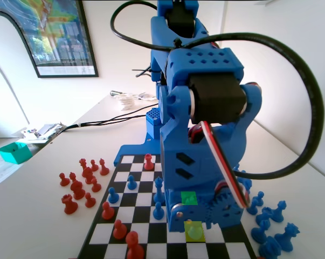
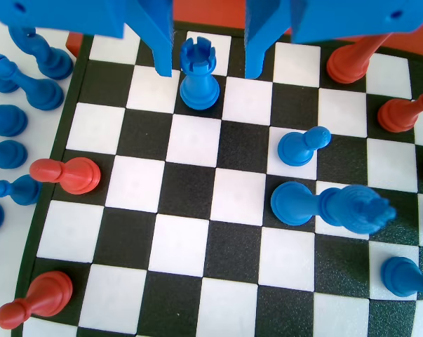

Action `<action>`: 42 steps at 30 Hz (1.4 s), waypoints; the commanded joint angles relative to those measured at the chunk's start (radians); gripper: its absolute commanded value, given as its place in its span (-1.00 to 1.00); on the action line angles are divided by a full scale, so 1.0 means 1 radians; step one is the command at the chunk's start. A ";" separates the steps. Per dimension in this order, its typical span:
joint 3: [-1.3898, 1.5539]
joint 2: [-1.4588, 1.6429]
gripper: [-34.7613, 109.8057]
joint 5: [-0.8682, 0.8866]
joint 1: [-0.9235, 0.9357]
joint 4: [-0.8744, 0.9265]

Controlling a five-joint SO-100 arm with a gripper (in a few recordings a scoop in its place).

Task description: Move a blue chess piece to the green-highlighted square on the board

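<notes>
In the wrist view my gripper (image 2: 207, 70) is open, one jaw on each side of a short blue chess piece (image 2: 198, 76) with a notched castle top. It stands upright on a black square, and a gap shows on both sides. In the fixed view the same piece (image 1: 194, 231) stands on the lime square, tinted by it. The green-highlighted square (image 1: 189, 198) lies two squares beyond, partly under the blue arm. A blue pawn (image 2: 302, 146) with a round knob stands further along the board (image 2: 232, 196).
A tall blue piece (image 2: 330, 205) and another blue pawn (image 2: 404, 275) stand at the right of the wrist view. Red pawns (image 2: 65, 175) (image 2: 36, 298) stand near the left edge, and red pieces (image 2: 358, 60) at upper right. Spare blue pieces (image 2: 15, 119) lie off the board, left.
</notes>
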 commanded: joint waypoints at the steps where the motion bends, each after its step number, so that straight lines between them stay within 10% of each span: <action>1: -0.006 0.037 -0.36 -0.028 -0.009 -0.002; 42: -0.008 0.034 -0.51 -0.058 -0.028 -0.003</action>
